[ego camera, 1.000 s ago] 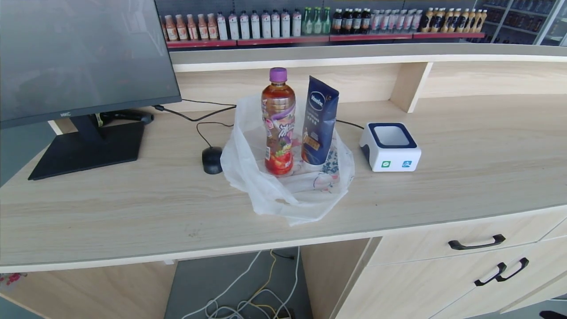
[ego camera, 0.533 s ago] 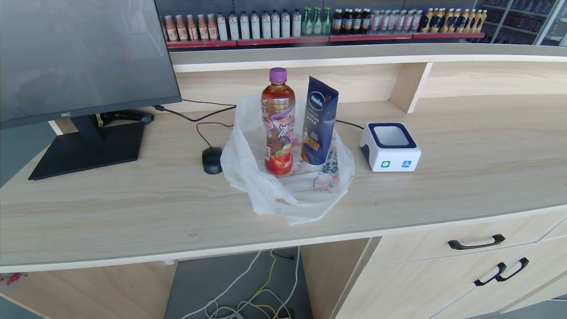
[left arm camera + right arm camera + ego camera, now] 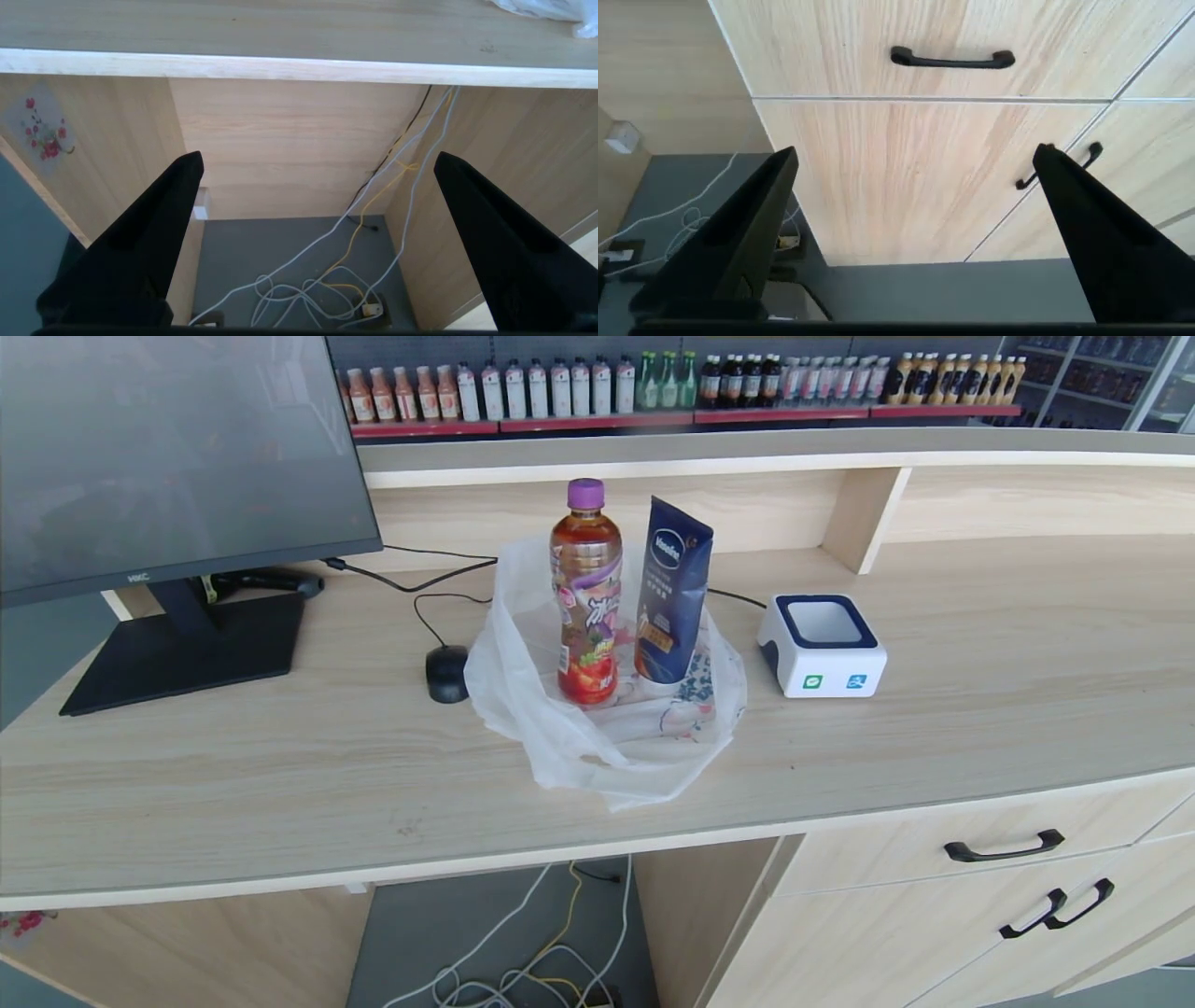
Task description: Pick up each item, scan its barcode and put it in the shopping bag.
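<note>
Bottle (image 3: 586, 607), tube (image 3: 672, 593) upright in shopping bag (image 3: 579, 756); long axes vertical.

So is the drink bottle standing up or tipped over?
Upright. The bottle stands on its base in the spread plastic bag, purple cap up, beside the blue tube.

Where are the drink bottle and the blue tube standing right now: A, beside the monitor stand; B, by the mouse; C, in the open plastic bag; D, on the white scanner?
C: the bottle and the blue tube stand upright side by side in the plastic bag, its film bunched around their bases.
</note>
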{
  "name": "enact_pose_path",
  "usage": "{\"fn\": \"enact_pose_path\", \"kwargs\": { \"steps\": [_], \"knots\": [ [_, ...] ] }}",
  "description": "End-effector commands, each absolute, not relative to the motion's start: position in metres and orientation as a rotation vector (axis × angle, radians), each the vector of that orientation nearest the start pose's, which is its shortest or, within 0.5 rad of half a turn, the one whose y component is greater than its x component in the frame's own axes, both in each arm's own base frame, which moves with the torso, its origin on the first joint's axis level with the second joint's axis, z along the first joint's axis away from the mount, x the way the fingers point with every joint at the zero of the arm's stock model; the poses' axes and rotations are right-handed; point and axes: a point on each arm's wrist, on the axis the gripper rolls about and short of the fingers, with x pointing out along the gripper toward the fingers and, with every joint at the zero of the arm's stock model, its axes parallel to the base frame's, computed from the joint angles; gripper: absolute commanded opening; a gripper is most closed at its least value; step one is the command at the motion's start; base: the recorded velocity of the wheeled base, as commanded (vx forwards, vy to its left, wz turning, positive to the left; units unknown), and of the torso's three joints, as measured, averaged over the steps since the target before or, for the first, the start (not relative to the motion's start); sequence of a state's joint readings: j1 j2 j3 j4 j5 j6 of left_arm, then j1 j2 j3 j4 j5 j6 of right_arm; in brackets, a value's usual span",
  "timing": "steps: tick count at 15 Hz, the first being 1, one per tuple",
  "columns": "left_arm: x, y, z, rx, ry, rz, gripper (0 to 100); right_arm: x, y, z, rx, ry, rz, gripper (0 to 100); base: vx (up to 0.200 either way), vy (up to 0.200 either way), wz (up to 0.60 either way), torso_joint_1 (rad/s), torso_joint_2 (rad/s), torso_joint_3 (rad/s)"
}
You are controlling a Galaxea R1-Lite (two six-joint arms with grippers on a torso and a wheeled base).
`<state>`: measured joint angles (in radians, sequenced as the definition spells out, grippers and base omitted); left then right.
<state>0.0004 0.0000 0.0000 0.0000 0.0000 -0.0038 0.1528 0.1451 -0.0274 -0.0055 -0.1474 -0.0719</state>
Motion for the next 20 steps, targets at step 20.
{"fn": "enact_pose_path", "kwargs": {
  "steps": [20],
  "knots": [
    [-0.0228,0.0000,0.0755,-0.005,0.000,0.002,100,-0.0228,0.0006,0.0756,-0.002,-0.002,0.025,100,0.000,0.000,0.00,0.000,0.00,0.000]
  ]
}}
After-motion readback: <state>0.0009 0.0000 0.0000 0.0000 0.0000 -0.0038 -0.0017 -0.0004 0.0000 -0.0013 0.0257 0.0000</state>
